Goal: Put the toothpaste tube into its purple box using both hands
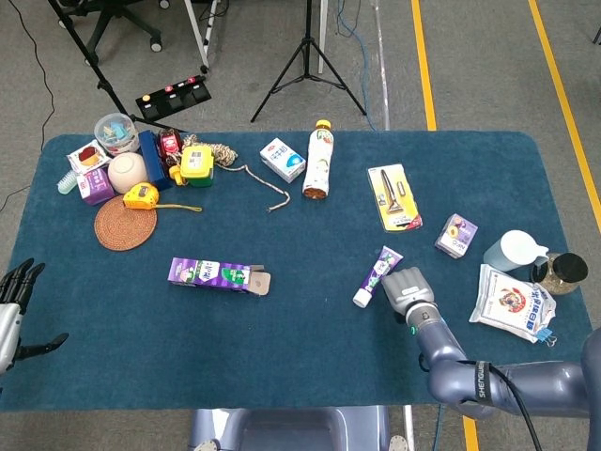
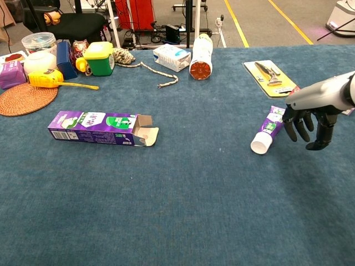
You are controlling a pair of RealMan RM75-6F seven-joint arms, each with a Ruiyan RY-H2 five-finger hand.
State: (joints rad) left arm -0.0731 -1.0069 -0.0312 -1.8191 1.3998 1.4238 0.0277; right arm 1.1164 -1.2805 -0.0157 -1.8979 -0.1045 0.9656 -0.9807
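1. The toothpaste tube (image 1: pixel 375 275) lies flat on the blue table (image 1: pixel 310 357), right of centre, apart from its purple box (image 1: pixel 216 274), which lies well to the left with its end flaps open and its open mouth facing the tube.
2. The tube's long axis runs on a slant: the white cap points toward the robot and slightly left, the crimped tail away and to the right. The box's long axis runs roughly left to right.
3. The right hand (image 2: pixel 308 123) sits just beside the tube on its right side, fingers pointing down and loosely spread, holding nothing. In the chest view the nearest fingertip looks close to the tube's body, though I cannot tell whether it touches.
4. The left hand (image 1: pixel 14 305) hangs at the table's far left edge, fingers apart, empty (well away from both box and tube).
5. So the right hand is much the nearer to the tube, the left the nearer to the box; a grasp would likely have to come in from the tube's right, across its slanted body.
6. Writing: the tube and box share a purple, white and green label, but the print is too small to read. The same holds for the carton (image 1: pixel 282 159) and bottle (image 1: pixel 319 162) at the back.
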